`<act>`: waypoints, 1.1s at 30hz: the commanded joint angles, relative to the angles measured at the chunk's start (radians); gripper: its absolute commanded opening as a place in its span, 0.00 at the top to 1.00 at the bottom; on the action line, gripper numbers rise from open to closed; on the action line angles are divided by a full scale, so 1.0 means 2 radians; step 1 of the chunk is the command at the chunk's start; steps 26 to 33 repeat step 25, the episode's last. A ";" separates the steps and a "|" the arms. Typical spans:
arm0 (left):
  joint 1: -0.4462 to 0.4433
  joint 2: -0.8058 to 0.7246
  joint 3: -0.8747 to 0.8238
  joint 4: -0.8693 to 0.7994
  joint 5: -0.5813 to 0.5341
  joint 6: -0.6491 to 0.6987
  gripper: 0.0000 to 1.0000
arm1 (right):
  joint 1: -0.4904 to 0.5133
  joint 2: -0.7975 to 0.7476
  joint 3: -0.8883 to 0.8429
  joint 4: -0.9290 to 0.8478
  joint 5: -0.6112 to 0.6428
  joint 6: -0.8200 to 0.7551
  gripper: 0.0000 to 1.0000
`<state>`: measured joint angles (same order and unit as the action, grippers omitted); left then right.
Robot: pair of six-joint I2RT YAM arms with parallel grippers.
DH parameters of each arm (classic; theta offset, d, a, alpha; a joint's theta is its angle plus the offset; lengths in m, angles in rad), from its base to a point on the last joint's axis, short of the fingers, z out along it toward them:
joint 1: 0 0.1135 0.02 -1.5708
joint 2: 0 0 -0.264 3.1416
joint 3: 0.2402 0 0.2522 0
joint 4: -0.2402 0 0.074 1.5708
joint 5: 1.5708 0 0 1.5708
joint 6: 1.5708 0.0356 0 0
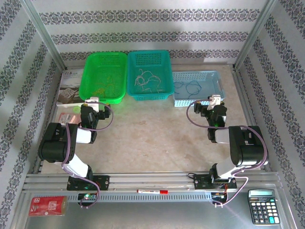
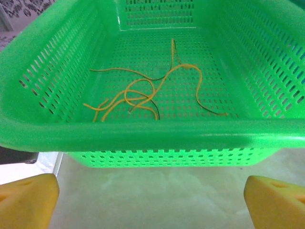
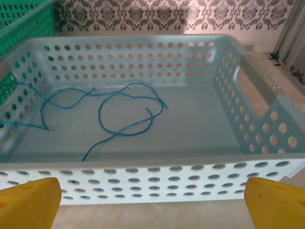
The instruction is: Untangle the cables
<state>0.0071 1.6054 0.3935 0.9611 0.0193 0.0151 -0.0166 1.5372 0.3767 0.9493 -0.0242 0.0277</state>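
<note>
Cables (image 2: 138, 95) sit sorted by colour in baskets (image 2: 143, 131) just ahead of our left gripper (image 2: 152, 202) and right gripper (image 3: 152, 204), both released, empty.

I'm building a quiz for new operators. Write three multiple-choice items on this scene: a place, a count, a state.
1. Where do the blue cables lie?
A) green basket
B) light-blue basket
C) teal basket

2. How many baskets stand in the row?
A) two
B) three
C) four

3. How do the left gripper's jaws stand?
A) open, empty
B) shut on a cable
C) shut on a basket rim

Key:
1 B: the blue strands rest on that basket's floor.
2 B: green, teal and light-blue stand side by side.
3 A: its yellow fingers are apart with nothing between them.
</note>
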 commanded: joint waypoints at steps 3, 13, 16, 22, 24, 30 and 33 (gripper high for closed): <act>0.000 -0.006 -0.002 -0.009 0.006 -0.005 0.00 | 0.027 -0.005 -0.006 0.007 0.054 -0.004 0.02; 0.000 -0.007 -0.004 -0.006 0.019 -0.001 0.00 | 0.029 -0.004 -0.005 0.008 0.057 -0.003 0.02; 0.000 -0.006 -0.003 -0.006 0.018 -0.001 0.00 | 0.029 -0.004 -0.006 0.008 0.057 -0.003 0.02; 0.000 -0.007 -0.003 -0.006 0.019 -0.001 0.00 | 0.012 -0.002 0.003 -0.007 0.023 0.006 0.02; 0.000 -0.007 -0.004 -0.006 0.018 -0.001 0.00 | 0.012 -0.003 0.002 -0.005 0.023 0.005 0.02; 0.000 -0.007 -0.003 -0.006 0.019 -0.001 0.00 | 0.013 -0.004 0.000 -0.003 0.023 0.005 0.02; 0.000 -0.007 -0.003 -0.006 0.019 -0.001 0.00 | 0.013 -0.004 0.000 -0.003 0.023 0.005 0.02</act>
